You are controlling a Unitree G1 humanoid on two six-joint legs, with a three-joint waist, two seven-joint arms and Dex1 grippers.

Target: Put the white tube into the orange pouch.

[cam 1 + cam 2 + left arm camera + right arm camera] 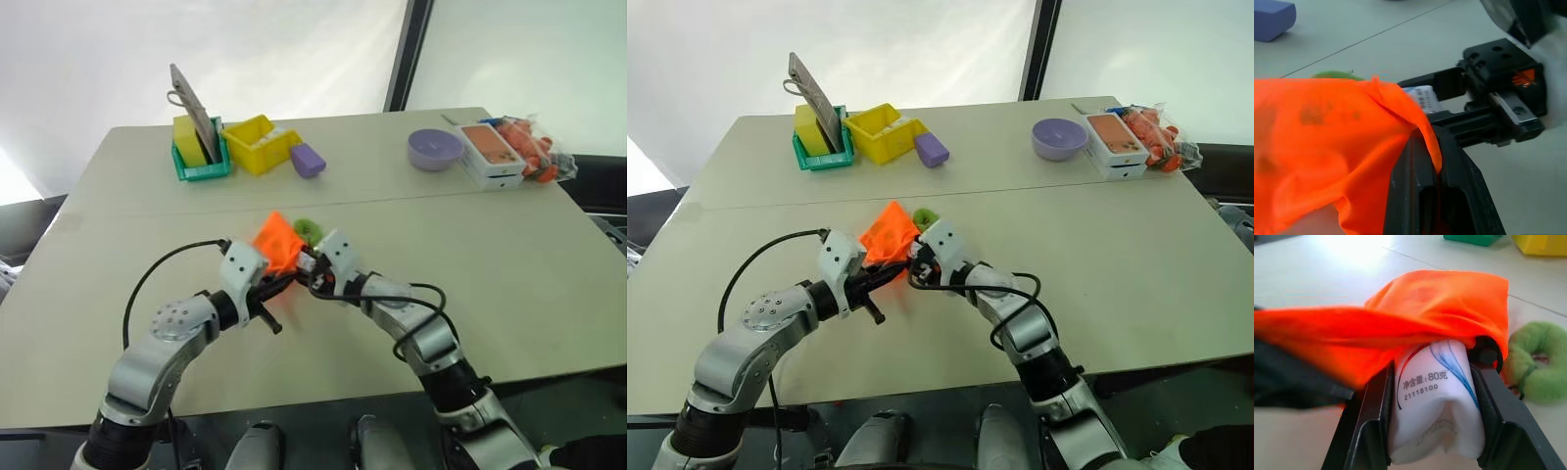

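The orange pouch [276, 240] hangs just above the table's middle, and my left gripper [274, 284] is shut on its edge [1415, 147]. My right gripper [310, 266] meets it from the right, shut on the white tube [1435, 401]. The tube has blue print, and its far end is tucked under the pouch's fabric [1425, 308] at the opening. Its cap is hidden. In the left wrist view a bit of the tube [1422, 98] shows between the right gripper's black fingers. The green fuzzy ring [307, 229] lies on the table just behind the pouch.
At the back left stand a green basket [201, 162] holding a board, a yellow bin [257, 144] and a purple block [308, 159]. At the back right are a purple bowl [434, 149], a white-and-orange box [490, 152] and a clear bag of orange things [537, 147].
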